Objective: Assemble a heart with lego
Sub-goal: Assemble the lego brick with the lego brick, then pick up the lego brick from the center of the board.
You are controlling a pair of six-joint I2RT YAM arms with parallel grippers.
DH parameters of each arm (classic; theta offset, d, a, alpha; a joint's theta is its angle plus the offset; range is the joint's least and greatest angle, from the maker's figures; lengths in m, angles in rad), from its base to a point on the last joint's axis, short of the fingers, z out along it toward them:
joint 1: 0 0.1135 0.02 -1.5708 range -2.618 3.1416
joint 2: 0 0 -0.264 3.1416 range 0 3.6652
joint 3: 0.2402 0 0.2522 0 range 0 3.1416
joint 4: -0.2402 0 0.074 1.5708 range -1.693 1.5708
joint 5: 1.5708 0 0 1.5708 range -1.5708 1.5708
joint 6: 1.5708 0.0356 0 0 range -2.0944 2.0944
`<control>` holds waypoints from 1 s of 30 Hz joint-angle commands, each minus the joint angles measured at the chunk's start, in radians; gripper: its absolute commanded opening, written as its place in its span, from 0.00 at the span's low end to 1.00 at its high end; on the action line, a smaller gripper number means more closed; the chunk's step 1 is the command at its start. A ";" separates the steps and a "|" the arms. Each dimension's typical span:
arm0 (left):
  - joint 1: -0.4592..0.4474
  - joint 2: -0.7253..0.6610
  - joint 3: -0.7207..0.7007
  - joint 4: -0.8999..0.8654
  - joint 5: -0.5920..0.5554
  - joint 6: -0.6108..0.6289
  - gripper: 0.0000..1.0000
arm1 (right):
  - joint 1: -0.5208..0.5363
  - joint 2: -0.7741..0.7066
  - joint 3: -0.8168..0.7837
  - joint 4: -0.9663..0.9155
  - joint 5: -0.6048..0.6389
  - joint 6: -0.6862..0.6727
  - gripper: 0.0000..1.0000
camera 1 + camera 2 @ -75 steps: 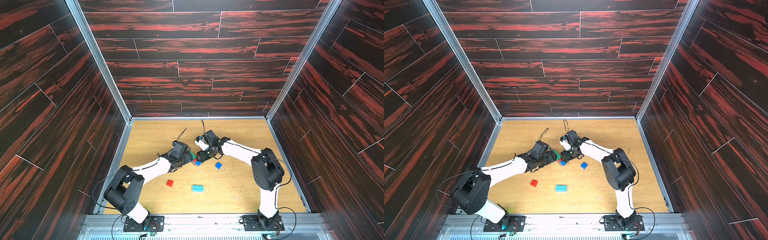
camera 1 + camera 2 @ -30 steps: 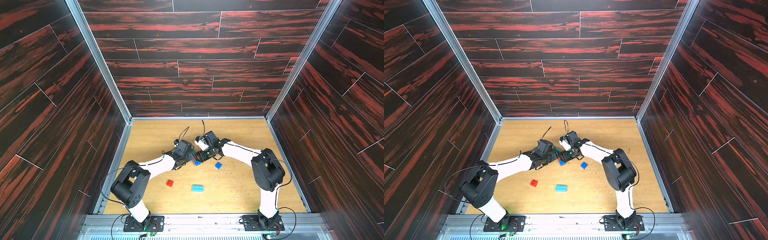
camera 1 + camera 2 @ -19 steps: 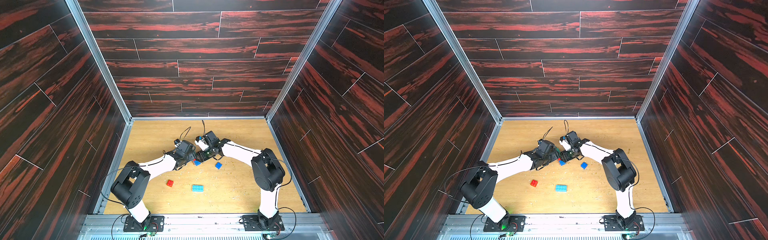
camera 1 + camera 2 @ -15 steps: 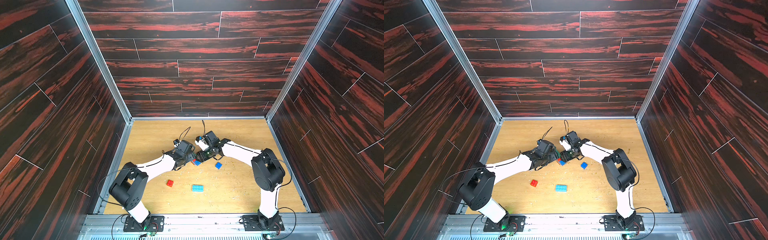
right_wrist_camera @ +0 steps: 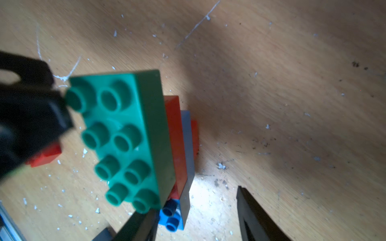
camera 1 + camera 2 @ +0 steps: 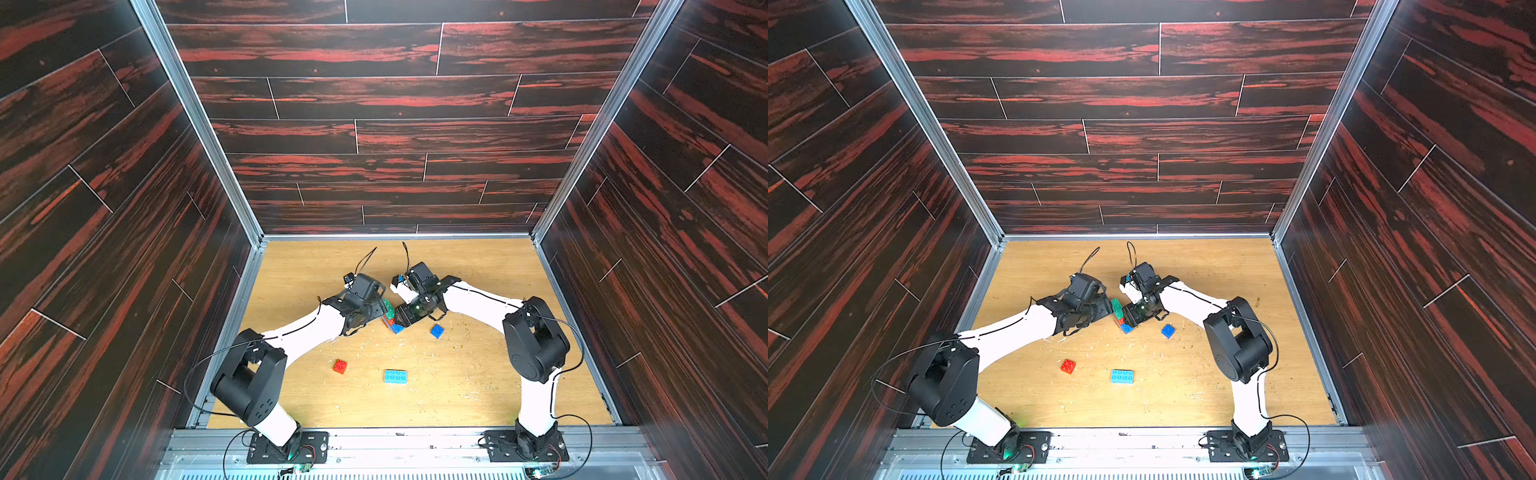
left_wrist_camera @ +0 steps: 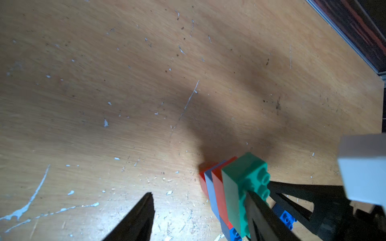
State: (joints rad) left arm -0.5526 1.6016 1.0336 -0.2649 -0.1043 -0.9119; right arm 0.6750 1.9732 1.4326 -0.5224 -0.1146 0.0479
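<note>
Plainly both released: left tool (image 7: pixel 198 194) and right tool (image 5: pixel 194 202), close against the heart (image 5: pixel 125 135).

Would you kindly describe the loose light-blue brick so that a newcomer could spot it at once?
Start at the wooden table, in its half nearest the viewer. The light-blue brick lies flat there, studs up, with a red brick beside it on the robot's left. Of the loose bricks it alone is long and pale; the red one and the dark-blue brick are small squares.

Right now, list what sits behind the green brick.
A red brick, a grey-blue brick, then another red brick; a blue brick shows at one end. Their far faces are hidden.
</note>
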 commanded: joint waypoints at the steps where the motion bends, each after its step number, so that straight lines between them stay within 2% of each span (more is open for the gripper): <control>1: 0.019 -0.032 -0.010 -0.007 0.022 0.024 0.73 | 0.006 0.029 0.045 -0.051 0.019 -0.006 0.62; 15: 0.043 -0.042 -0.056 0.013 0.053 0.036 0.72 | 0.015 0.063 0.119 -0.089 0.036 -0.015 0.63; 21: 0.048 -0.123 -0.107 0.023 0.043 0.088 0.72 | 0.030 -0.034 0.104 -0.090 0.047 0.000 0.66; 27: 0.081 -0.256 -0.190 0.021 -0.009 0.177 0.74 | 0.140 -0.244 -0.141 -0.072 0.185 0.036 0.68; 30: 0.109 -0.313 -0.220 0.023 0.010 0.220 0.75 | 0.216 -0.351 -0.286 -0.025 0.197 0.071 0.68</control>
State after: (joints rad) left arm -0.4664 1.3434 0.8391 -0.2375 -0.0792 -0.7616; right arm 0.8364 1.6829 1.2491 -0.5594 0.0399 0.0753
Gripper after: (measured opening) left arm 0.749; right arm 0.676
